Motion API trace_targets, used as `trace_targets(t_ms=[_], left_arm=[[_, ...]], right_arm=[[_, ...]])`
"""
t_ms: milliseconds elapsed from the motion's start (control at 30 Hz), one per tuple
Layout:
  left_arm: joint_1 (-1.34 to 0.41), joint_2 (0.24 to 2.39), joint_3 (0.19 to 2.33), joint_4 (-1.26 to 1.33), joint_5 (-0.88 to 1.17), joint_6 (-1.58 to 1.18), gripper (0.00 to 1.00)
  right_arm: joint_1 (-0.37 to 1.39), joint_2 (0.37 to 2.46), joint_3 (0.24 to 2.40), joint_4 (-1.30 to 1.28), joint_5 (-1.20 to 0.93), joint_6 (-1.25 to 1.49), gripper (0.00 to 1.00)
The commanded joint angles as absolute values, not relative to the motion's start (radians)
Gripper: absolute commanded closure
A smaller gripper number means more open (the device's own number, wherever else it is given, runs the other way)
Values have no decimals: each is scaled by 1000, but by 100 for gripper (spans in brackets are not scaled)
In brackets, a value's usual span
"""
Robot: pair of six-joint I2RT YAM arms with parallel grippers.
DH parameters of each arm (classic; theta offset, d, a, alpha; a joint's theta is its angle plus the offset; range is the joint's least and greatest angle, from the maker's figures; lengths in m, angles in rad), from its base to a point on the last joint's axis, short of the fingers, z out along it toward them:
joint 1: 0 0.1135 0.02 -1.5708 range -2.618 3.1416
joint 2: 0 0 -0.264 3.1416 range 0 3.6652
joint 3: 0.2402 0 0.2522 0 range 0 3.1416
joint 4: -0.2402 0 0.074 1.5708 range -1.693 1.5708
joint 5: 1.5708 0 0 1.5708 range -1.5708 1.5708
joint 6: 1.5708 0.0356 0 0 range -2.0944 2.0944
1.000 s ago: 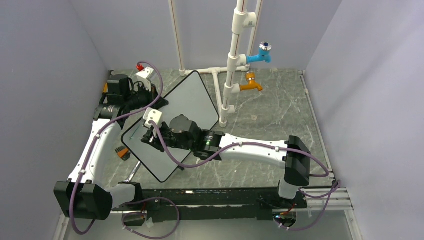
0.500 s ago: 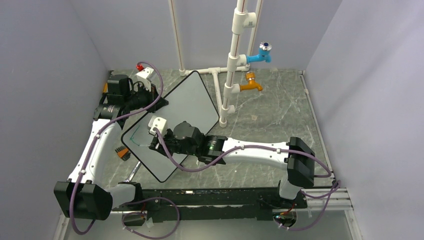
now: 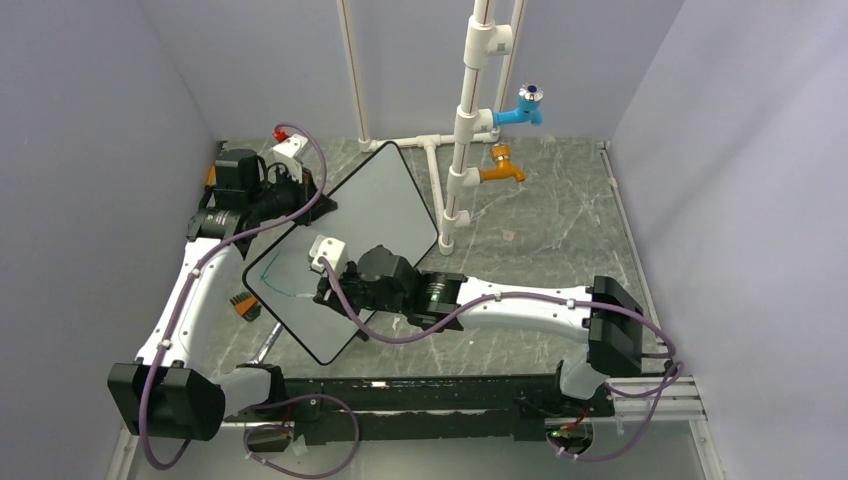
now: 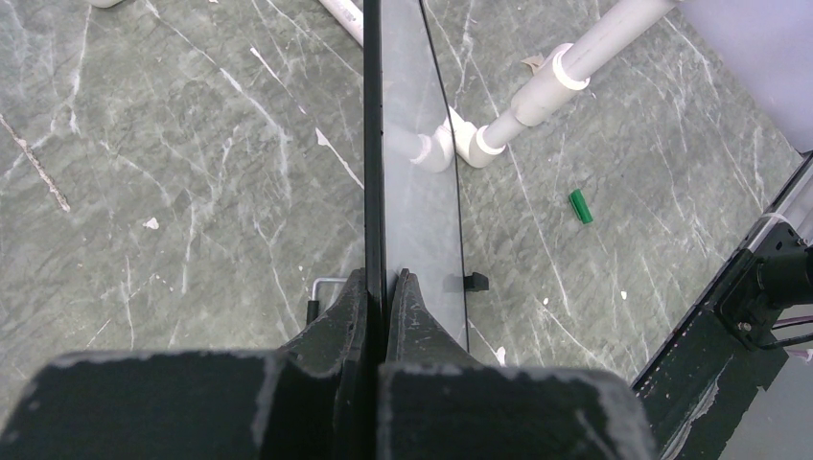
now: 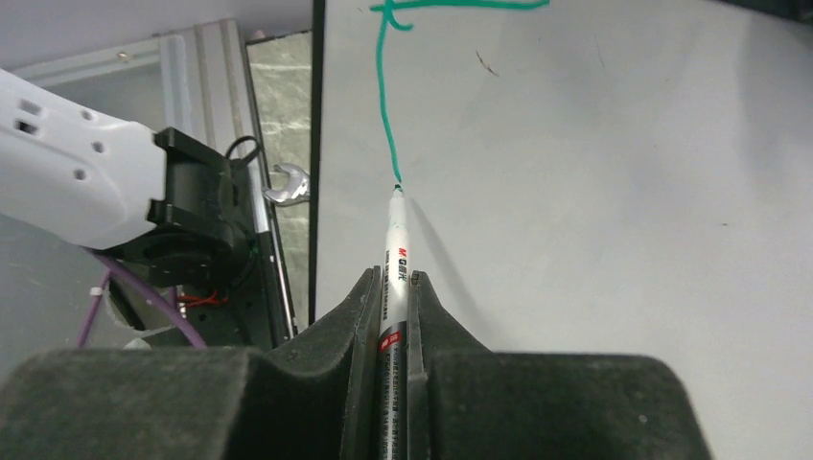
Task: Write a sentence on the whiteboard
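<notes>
Right fingers (image 5: 357,331): closed on the barrel of a marker (image 5: 394,278), which is gripped between the two pads and points away from the wrist.
Marker tip: set against the white face of the whiteboard (image 5: 594,211), at the end of a green line.
Sentence (image 5: 384,105): only a few green strokes are seen, namely one long line running from the tip to a shorter stroke that crosses it. No word can be read.
Left fingers (image 4: 337,331): clamped on the thin black rim of the whiteboard, one finger on each face. From that wrist the board is seen edge-on.
Whiteboard position: it is set cornerwise over the left half of the worktop (image 3: 560,220), with one corner toward the far edge and the opposite corner toward the near edge. It is held by the left fingers on the side that faces the far-left corner. Whether its feet touch the worktop cannot be told.
Place of the strokes: on the part of the board that faces the left edge, where the right fingers are seen from above.
Right arm: stretched from the near-right corner across the worktop to the board.
Green cap (image 4: 579,206): lying on the bare worktop, apart from the board.
White pipe frame (image 3: 465,130): standing at the middle of the far edge, just beside the board corner that faces the right edge.
Taps: a blue tap (image 3: 527,104) is fixed to the frame above an orange tap (image 3: 500,167).
Wrench (image 5: 286,187): seen past the board's rim in the right wrist view, toward the near edge.
</notes>
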State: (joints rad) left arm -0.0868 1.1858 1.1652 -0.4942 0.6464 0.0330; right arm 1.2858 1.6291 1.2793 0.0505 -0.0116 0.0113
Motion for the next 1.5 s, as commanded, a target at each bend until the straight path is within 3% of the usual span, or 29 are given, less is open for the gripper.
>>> trace_targets(t_ms=[0,633,1467], left_arm=[[-95,1198,1125,-563,485,173,100],[-95,1197,1127,-563,488,172,100],[-95,1198,1127,-564,496,175,100]], right_arm=[[1285,1551,1296,91,-80,9,100],[1284,1678,1434,116,-84,9,100],[1225,1683,1403,117,47,9,100]])
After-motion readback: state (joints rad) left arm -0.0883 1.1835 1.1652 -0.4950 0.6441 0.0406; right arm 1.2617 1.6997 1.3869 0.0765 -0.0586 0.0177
